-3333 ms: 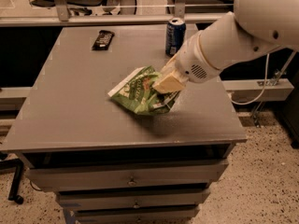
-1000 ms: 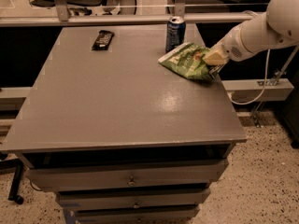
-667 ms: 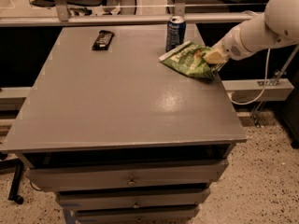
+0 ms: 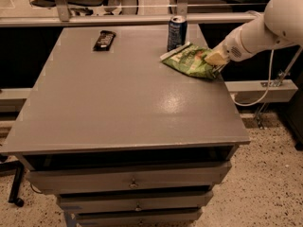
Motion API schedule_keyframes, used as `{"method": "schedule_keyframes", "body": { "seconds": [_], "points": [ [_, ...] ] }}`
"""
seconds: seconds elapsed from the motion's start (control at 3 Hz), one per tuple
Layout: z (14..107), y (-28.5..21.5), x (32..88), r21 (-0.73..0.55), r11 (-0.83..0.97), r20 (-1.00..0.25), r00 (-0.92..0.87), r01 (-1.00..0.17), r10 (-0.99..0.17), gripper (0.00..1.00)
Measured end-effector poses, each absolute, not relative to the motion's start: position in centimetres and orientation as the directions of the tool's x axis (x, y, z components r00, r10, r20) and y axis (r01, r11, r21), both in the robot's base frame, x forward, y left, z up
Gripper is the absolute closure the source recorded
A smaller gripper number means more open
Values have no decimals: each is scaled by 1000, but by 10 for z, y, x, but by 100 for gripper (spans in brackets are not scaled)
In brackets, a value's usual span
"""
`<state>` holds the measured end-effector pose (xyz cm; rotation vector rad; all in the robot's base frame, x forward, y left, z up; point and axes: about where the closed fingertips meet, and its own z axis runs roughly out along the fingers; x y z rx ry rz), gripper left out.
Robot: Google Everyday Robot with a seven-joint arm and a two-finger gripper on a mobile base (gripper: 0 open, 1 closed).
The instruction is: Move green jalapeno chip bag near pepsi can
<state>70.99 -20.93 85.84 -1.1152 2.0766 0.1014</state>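
Touching green jalapeno chip bag [image 4: 188, 60]: gripper [image 4: 216, 60]

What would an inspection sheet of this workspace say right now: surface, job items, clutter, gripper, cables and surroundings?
Surface: grey table over a stack of drawers; a glare patch on the top, no spills seen.
Job's things: green jalapeno chip bag lies with its right end propped up at the far right, just in front of the upright pepsi can; cannot tell whether they touch.
Clutter: black bar wrapper at the far left.
Grippers: gripper sits at the bag's right end, low over the table.
Cables: white cable loops down right of the table.
Surroundings: metal rail behind the table, speckled floor.
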Motion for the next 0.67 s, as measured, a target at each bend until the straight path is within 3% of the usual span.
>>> {"method": "schedule_keyframes", "body": {
  "seconds": [0.33, 0.67],
  "points": [
    [856, -207, 711, -253, 614, -657, -334, -747, -676, 12],
    [858, -204, 711, -242, 611, -659, -334, -754, -673, 0]
  ]
}}
